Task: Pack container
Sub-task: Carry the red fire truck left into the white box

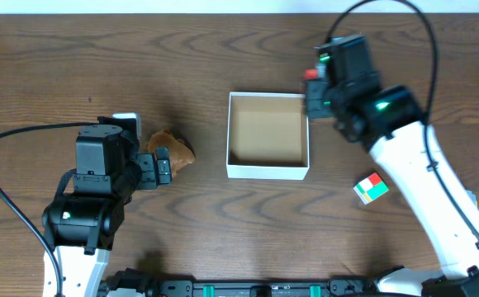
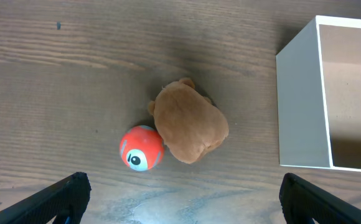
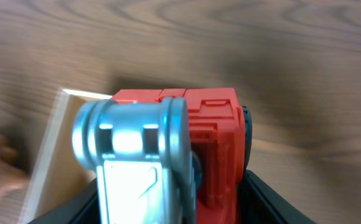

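Between dark fingers of right end effector (image 3: 177, 208), clamped tight: blocky red plastic toy vehicle (image 3: 211, 143) with rounded, glossy silver-grey piece. Positioned at far right corner of container (image 1: 268, 172): square, shallow, thin white walls, matte tan cardboard floor, sitting mid-tabletop (image 1: 182, 49). Multicoloured cube (image 1: 371, 188) askew on dark wood grain, right of container. Left end effector (image 2: 180, 208) spread wide, gripping nothing, over fuzzy brown plush lump (image 2: 190, 121). Smooth orange-red ball (image 2: 141, 147) with white eye mark touching plush's side. Both left of container, apart from it.

Overhead looks straight down; both closer wrist views share the container (image 1: 268, 172).
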`<state>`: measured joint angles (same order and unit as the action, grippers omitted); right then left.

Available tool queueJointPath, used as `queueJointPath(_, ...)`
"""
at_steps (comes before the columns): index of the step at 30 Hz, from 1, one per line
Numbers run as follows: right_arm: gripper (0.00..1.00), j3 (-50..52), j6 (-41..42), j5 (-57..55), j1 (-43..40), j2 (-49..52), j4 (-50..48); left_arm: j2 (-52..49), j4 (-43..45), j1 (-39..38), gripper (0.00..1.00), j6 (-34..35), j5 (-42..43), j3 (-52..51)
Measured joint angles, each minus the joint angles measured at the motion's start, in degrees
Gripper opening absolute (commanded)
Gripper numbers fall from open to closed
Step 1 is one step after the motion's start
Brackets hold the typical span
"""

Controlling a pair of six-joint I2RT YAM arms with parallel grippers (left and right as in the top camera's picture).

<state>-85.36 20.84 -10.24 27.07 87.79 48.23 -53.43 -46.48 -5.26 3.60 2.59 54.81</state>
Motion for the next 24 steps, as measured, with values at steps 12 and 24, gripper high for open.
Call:
queueJointPath(12,0.01,0.0,16.28,-4.17,8.92,9.18,-1.97,-0.04,0.0,0.0,0.98,0.9,0.0,0.0)
queueJointPath(24,0.01,0.07,21.7,-1.77,8.9,18.25,-0.39,-0.04,0.0,0.0,0.98,0.9,0.0,0.0)
